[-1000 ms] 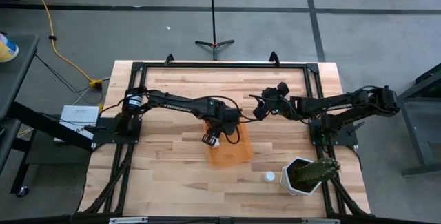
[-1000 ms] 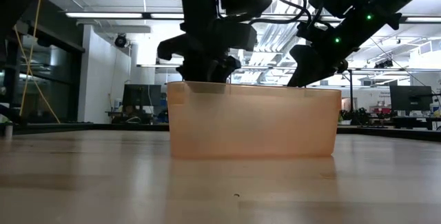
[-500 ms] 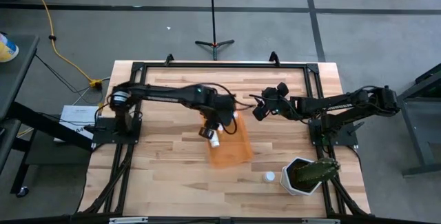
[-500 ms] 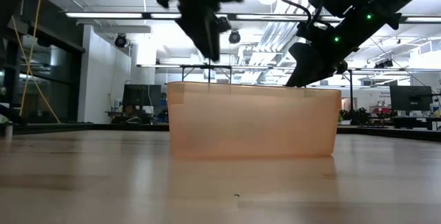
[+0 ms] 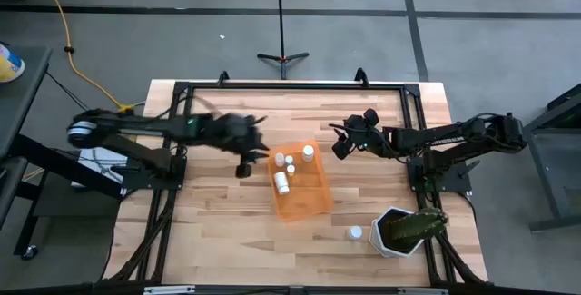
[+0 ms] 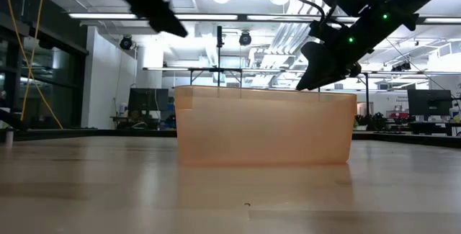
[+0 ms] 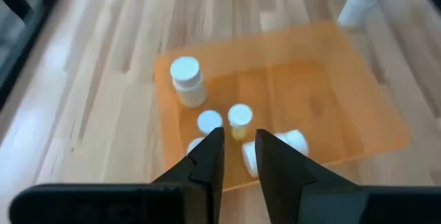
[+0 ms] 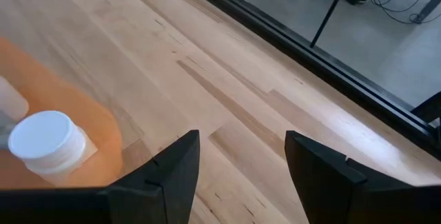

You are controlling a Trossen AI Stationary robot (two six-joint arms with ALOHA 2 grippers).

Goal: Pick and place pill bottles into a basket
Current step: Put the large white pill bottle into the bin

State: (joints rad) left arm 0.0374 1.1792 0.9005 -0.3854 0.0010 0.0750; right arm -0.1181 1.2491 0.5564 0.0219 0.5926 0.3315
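Observation:
The orange basket (image 5: 302, 191) stands mid-table with several white pill bottles in it: one upright (image 7: 186, 80), others beside it (image 7: 239, 117), one on its side (image 5: 283, 182). Another bottle (image 5: 353, 233) stands on the table near the front right. My left gripper (image 5: 245, 163) hangs blurred above the table, left of the basket. Its fingers (image 7: 210, 158) are drawn close together with nothing between them. My right gripper (image 5: 338, 147) hovers open off the basket's far right corner and touches nothing. It looks past a capped bottle (image 8: 43, 141).
A white pot with a green plant (image 5: 404, 231) stands at the front right corner, next to the loose bottle. A black frame (image 5: 290, 86) runs along the table's far edge and sides. Bare wood lies left of and in front of the basket.
My left gripper held a bottle over the basket's left side and let it go. The bottle now lies on its side in the basket. The gripper has then swung up and back toward the table's left edge, and it shows blurred.

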